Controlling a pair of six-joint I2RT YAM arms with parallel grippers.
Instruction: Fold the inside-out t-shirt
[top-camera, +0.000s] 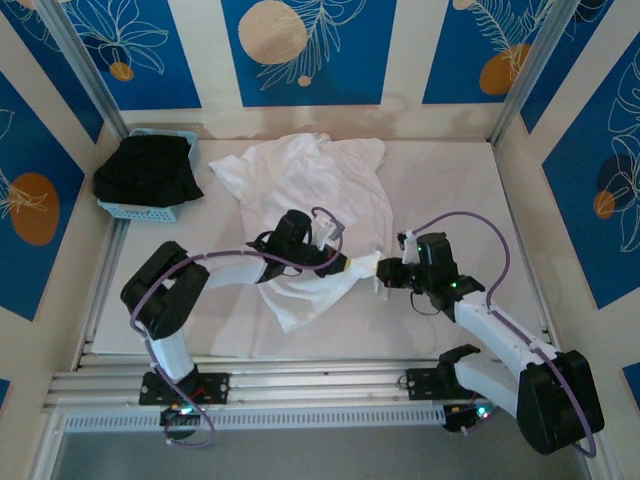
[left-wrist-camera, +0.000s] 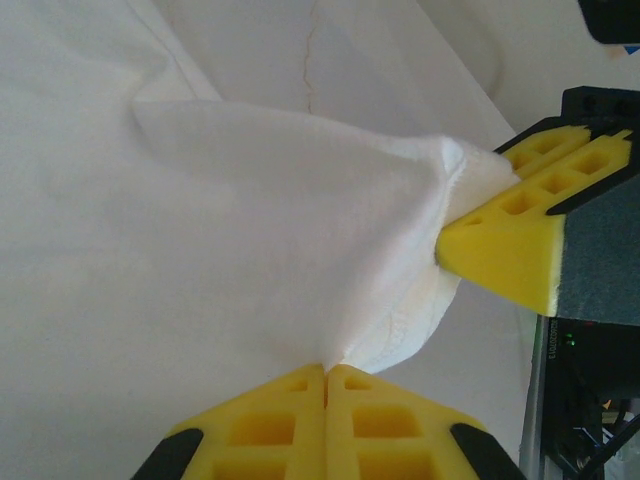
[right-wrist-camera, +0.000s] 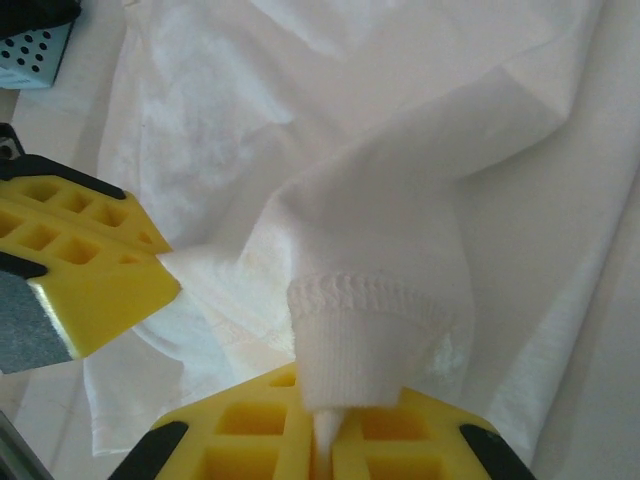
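Observation:
The inside-out t-shirt (top-camera: 300, 180) is white and lies rumpled from the back centre of the table toward the middle. Its near right edge is pulled up into a point between the two grippers. My left gripper (top-camera: 352, 266) is shut on a pinch of that cloth (left-wrist-camera: 200, 250), its yellow jaws (left-wrist-camera: 327, 372) pressed together. My right gripper (top-camera: 383, 275) faces it a few centimetres away. It is shut (right-wrist-camera: 322, 425) on a folded bit of stitched hem (right-wrist-camera: 370, 300). Each wrist view shows the other gripper's yellow fingers (left-wrist-camera: 510, 240) (right-wrist-camera: 90, 280) touching the same bunch of cloth.
A light blue basket (top-camera: 140, 210) stands at the back left and holds a black garment (top-camera: 148, 170); its corner shows in the right wrist view (right-wrist-camera: 35, 50). Patterned walls close in the table on three sides. Bare tabletop (top-camera: 470, 190) lies right of the shirt.

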